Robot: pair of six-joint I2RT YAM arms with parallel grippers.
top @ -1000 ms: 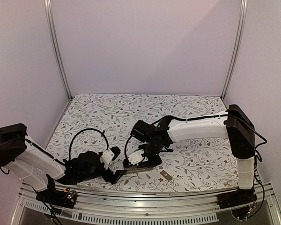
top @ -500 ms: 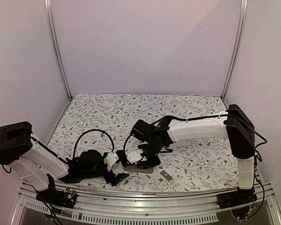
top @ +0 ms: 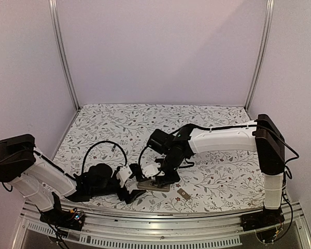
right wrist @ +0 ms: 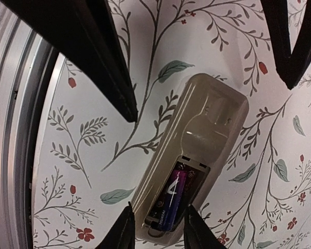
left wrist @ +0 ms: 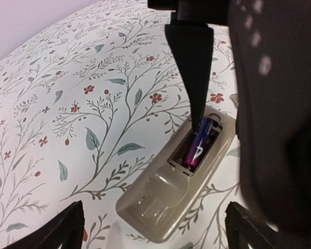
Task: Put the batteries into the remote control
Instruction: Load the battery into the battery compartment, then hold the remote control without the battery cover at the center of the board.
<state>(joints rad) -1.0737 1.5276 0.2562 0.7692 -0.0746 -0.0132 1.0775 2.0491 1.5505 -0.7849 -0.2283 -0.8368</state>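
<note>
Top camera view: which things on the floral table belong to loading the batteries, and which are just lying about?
In the job:
slim remote control with tan-grey back, face down
purple-and-black cylindrical battery in its recess
black right hand at that battery

Lying about:
small flat grey cover piece, apart from the remote, untouched

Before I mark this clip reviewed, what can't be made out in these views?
- Recess end: right wrist view, cut off by the bottom edge and the right fingers.
- Remote's front: face down in every view.
- Batteries in top view: too small, remote partly under the right fingers.
</note>
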